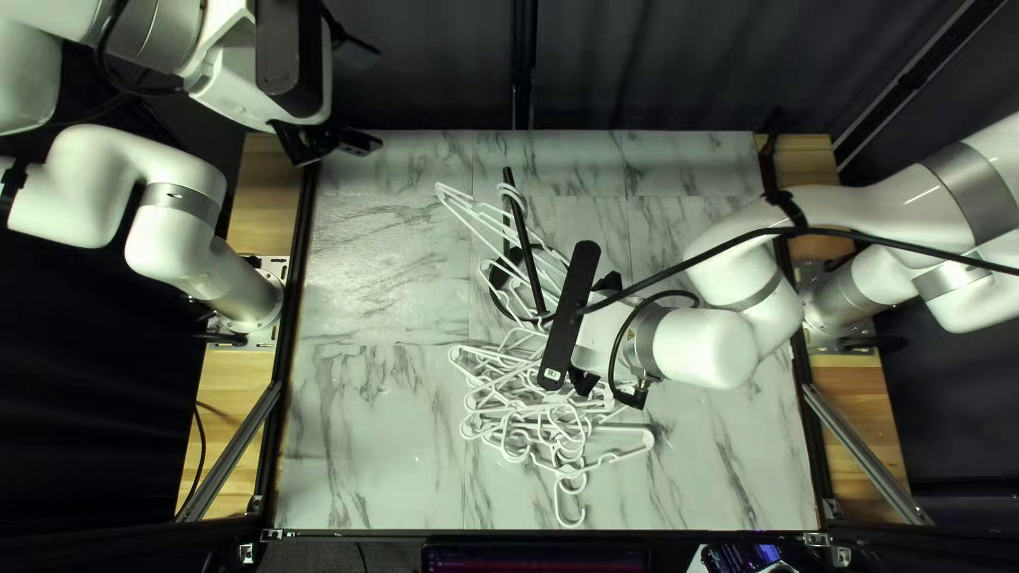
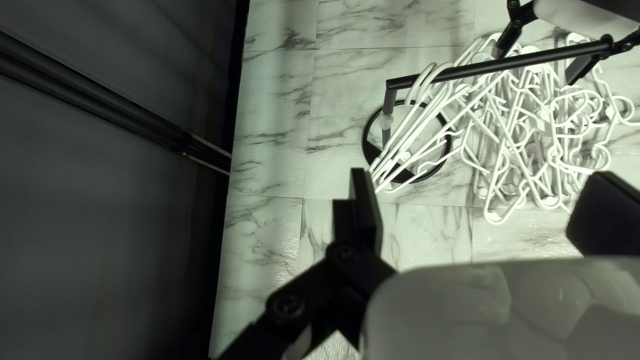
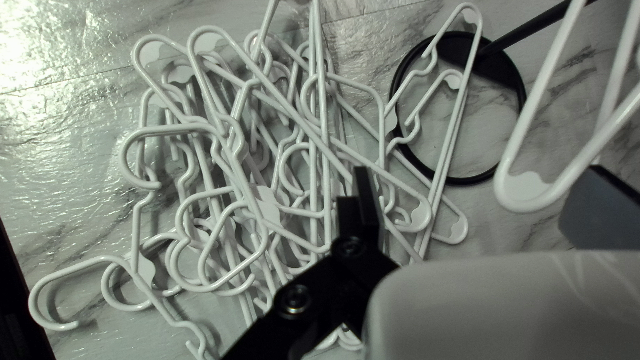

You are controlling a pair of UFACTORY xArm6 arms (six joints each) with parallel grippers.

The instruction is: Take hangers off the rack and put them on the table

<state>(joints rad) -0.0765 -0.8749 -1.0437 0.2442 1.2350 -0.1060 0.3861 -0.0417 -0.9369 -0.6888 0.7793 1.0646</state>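
Rack still holds hangers above a tangled heap

On our worktop [image 1: 382,276], white hangers [image 3: 530,183] hang from the black rack [image 2: 507,65], just above centre in the top left view. More hangers lie in a tangled pile [image 3: 267,206] at lower centre, one hook reaching toward the near edge. The rack stands on a round base [image 2: 364,139] beside the pile.

Our right hand [image 1: 594,331] is over the middle, its two fingers spread wide and pinching nothing; its wrist view shows the pile below and a hanging hanger's corner close by one finger. Our left hand [image 1: 372,96], at upper left, is spread too, well apart from the rack.
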